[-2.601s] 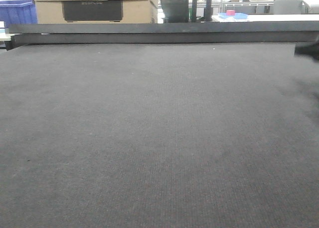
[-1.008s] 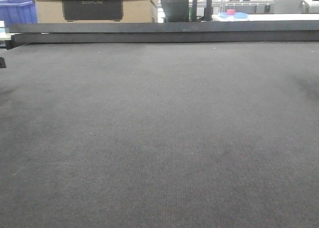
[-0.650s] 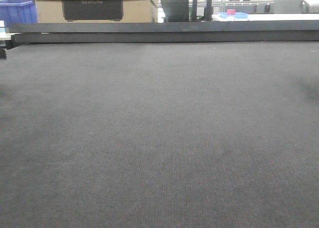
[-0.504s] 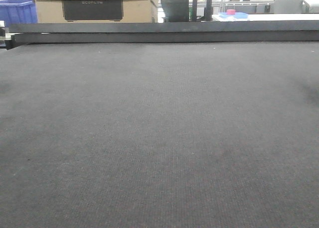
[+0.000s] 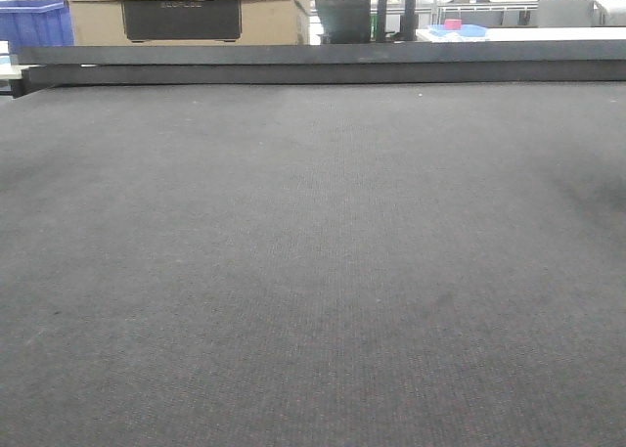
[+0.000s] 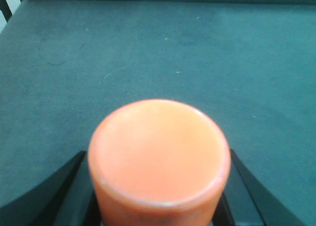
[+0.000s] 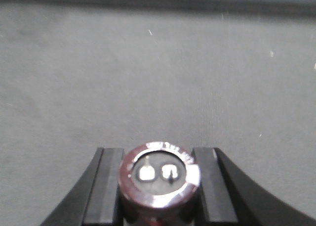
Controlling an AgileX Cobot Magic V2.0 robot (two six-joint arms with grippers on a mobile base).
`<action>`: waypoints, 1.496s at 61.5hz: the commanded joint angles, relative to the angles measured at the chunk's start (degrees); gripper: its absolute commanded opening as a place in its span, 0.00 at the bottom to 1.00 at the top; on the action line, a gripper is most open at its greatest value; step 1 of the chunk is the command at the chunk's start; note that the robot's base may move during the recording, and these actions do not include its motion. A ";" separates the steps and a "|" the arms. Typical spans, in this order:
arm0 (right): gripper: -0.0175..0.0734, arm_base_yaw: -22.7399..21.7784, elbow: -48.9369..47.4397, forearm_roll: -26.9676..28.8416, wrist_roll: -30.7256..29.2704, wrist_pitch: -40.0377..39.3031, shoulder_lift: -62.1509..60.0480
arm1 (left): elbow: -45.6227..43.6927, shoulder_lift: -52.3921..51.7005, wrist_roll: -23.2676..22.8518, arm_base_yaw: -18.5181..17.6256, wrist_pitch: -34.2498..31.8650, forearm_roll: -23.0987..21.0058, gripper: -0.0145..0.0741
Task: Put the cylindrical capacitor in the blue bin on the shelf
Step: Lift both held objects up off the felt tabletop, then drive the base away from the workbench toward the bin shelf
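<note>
Squarely between its two black fingers, the right claw pinches the cylindrical capacitor, whose end with two metal terminals faces the wrist camera. The claw points forward and slightly down, with the grey tabletop stretching out ahead of it. The left claw, posed alike, clamps an orange cylinder from both sides.

We see our left claw as two matte black fingers with curved outer edges. Our right claw is the same black, its fingers flat-faced inside, with rounded shoulders sweeping outward.
</note>
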 commanded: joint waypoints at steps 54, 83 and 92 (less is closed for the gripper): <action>0.01 0.51 9.66 -2.46 -0.12 7.37 -28.82 | 13.69 -25.41 -0.25 -0.34 10.99 1.20 0.04; 0.01 0.51 9.66 -2.46 -0.12 7.37 -28.82 | 13.69 -25.41 -0.25 -0.34 10.84 1.35 0.04; 0.01 0.51 9.66 -2.46 -0.12 7.37 -28.82 | 13.69 -25.41 -0.25 -0.34 10.84 1.35 0.04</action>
